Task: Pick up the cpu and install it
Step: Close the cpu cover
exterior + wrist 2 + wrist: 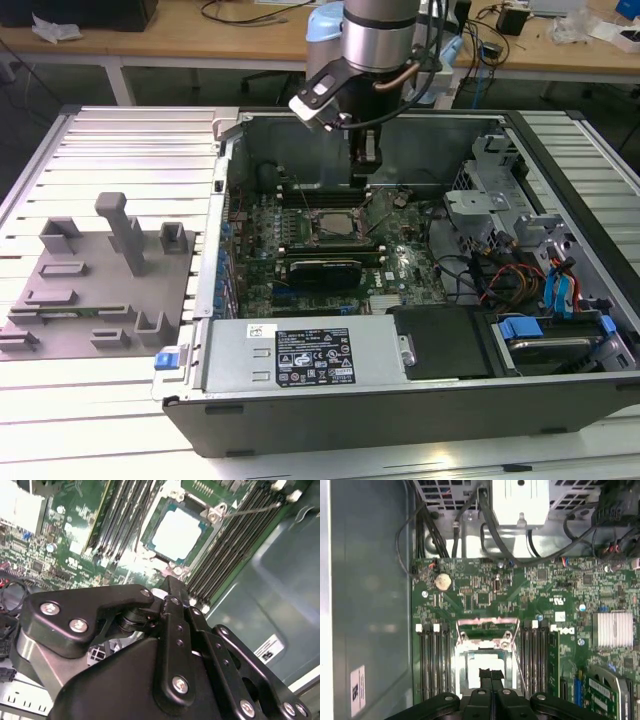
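Observation:
The cpu (178,533), a small square chip with a silver-white top, lies flat inside the dark socket frame (212,516) on the green motherboard. In the exterior view the cpu (333,226) sits mid-board in the open computer case. My gripper (367,168) hangs above the board, just behind the socket. Its two dark fingertips are pressed together with nothing between them. In the first wrist view the gripper (490,673) hovers over the pale cpu (479,661). In the second wrist view the gripper (168,586) tip stands a short way from the socket's corner.
Memory slots (432,662) flank the socket on both sides, and a thin metal lever (252,510) juts out beside it. A grey fixture plate (95,275) with blocks and posts lies at the exterior view's left. Power supply (300,357), drive cage (480,200) and case walls hem the board.

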### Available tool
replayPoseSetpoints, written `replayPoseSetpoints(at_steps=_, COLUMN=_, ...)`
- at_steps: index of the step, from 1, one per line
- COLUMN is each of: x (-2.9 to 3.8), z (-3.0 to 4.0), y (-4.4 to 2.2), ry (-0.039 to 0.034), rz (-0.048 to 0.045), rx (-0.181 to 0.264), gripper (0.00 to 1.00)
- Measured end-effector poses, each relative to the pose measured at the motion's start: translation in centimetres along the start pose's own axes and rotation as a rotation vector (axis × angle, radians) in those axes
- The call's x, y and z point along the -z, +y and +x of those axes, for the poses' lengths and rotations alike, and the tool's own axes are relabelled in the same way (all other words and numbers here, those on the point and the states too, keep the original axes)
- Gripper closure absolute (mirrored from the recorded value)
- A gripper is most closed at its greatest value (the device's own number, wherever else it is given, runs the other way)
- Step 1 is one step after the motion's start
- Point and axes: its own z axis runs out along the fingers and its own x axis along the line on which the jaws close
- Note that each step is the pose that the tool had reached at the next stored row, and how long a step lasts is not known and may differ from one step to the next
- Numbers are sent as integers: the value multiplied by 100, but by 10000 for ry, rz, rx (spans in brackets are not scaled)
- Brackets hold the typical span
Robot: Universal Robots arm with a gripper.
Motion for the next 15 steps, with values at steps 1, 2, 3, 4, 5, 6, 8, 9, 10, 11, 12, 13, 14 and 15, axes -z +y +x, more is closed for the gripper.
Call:
replayPoseSetpoints(at_steps=1, x=-1, z=1, y=33, ry=-1, rz=6, rx=0, gripper=89)
replayPoseSetpoints(at_steps=2, x=-1, z=2, y=65, ry=-1, rz=12, rx=-1, gripper=89)
replayPoseSetpoints(at_steps=3, x=-2, z=3, y=127, ry=-2, rz=24, rx=0, gripper=89)
replayPoseSetpoints(at_steps=4, x=-4, z=4, y=166, ry=0, rz=31, rx=-1, gripper=89)
replayPoseSetpoints(at_steps=5, x=-5, z=5, y=195, ry=1, rz=36, rx=0, gripper=89)
replayPoseSetpoints(at_steps=6, x=-6, z=6, y=233, ry=1, rz=44, rx=0, gripper=89)
replayPoseSetpoints(at_steps=8, x=-7, z=8, y=324, ry=-1, rz=61, rx=1, gripper=89)
replayPoseSetpoints(at_steps=9, x=-8, z=9, y=379, ry=-2, rz=71, rx=1, gripper=89)
replayPoseSetpoints(at_steps=10, x=-8, z=9, y=412, ry=-3, rz=77, rx=1, gripper=89)
replayPoseSetpoints(at_steps=11, x=-9, z=10, y=440, ry=-3, rz=81, rx=0, gripper=89)
replayPoseSetpoints(at_steps=12, x=-10, z=11, y=495, ry=-3, rz=89, rx=2, gripper=89)
replayPoseSetpoints(at_steps=13, x=-11, z=12, y=531, ry=-3, rz=97, rx=-1, gripper=89)
replayPoseSetpoints(at_steps=14, x=-12, z=13, y=562, ry=-3, rz=103, rx=1, gripper=89)
replayPoseSetpoints(at_steps=15, x=-13, z=14, y=595, ry=-3, rz=110, rx=2, gripper=89)
